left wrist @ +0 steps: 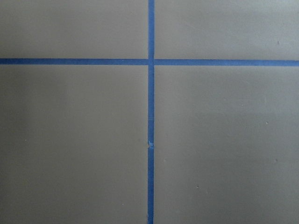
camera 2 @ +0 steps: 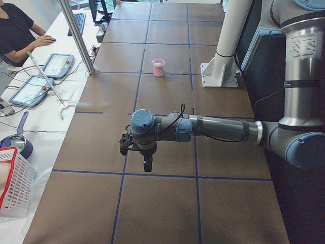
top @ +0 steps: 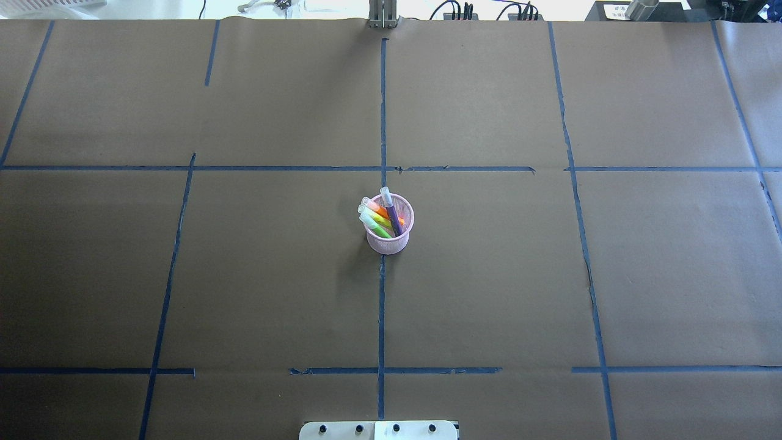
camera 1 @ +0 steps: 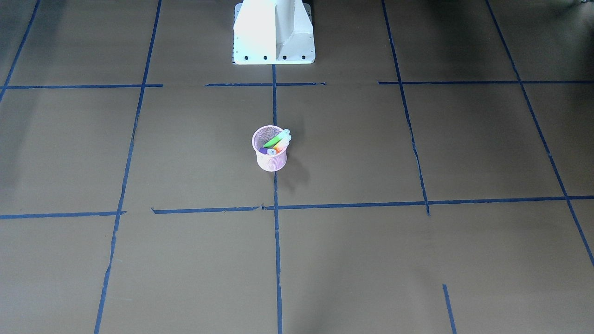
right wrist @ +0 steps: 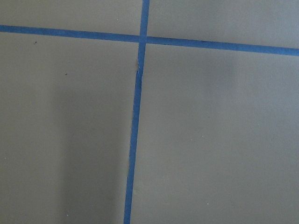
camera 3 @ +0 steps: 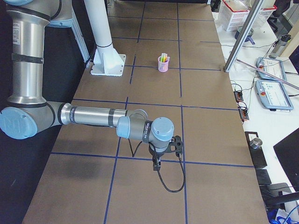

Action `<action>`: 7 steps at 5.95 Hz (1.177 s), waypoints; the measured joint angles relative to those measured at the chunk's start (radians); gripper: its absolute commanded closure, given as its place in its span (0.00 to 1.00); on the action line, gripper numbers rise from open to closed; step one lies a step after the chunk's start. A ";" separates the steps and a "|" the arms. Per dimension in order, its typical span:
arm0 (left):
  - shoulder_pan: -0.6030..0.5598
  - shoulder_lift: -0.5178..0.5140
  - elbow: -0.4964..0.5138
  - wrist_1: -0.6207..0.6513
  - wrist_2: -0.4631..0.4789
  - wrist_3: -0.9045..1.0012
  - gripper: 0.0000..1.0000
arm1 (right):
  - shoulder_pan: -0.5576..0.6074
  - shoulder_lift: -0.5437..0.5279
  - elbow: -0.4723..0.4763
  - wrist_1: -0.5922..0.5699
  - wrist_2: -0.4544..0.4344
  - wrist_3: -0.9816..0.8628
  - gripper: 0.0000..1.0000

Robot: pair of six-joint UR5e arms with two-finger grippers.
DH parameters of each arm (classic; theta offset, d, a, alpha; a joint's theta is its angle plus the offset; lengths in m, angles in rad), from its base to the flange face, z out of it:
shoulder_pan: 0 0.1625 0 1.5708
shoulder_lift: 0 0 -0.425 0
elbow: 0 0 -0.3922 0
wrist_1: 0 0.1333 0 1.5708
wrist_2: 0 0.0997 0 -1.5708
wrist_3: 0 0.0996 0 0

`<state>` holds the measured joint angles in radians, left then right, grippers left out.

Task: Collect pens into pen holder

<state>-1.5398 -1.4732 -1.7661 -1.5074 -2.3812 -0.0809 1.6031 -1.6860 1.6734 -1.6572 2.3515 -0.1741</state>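
Note:
The pink wire-mesh pen holder (camera 1: 270, 161) stands upright at the table's middle, on a blue tape line; it also shows in the overhead view (top: 388, 243) and both side views (camera 2: 159, 68) (camera 3: 163, 65). Several pens stand inside it, leaning on the rim: purple (top: 393, 219), orange (top: 382, 211), bright green (top: 383, 231) and yellow-green (top: 374, 218). No pen lies on the table. My left gripper (camera 2: 147, 165) and right gripper (camera 3: 156, 165) hang over the table's far ends, away from the holder. They show only in the side views, so I cannot tell whether they are open or shut. The wrist views show only paper and tape.
The white robot base (camera 1: 274, 32) stands behind the holder. Brown paper with blue tape lines (top: 382, 305) covers the table. An operator (camera 2: 20, 30), a metal post (camera 2: 76, 35), tablets and a white basket (camera 2: 12, 183) are off the edge opposite the base.

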 measured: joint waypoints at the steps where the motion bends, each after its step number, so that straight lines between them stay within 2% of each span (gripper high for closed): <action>1: -0.012 0.005 -0.027 0.000 0.010 -0.003 0.00 | 0.000 0.000 0.001 0.000 -0.001 0.001 0.00; 2: -0.023 0.010 -0.044 0.002 0.020 0.000 0.00 | 0.000 -0.001 0.002 -0.001 0.000 0.001 0.00; 7: -0.025 0.018 -0.004 -0.001 0.024 0.004 0.00 | 0.000 -0.002 0.020 0.000 -0.001 0.002 0.00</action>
<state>-1.5647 -1.4547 -1.7698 -1.5079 -2.3568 -0.0766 1.6029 -1.6880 1.6932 -1.6568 2.3500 -0.1725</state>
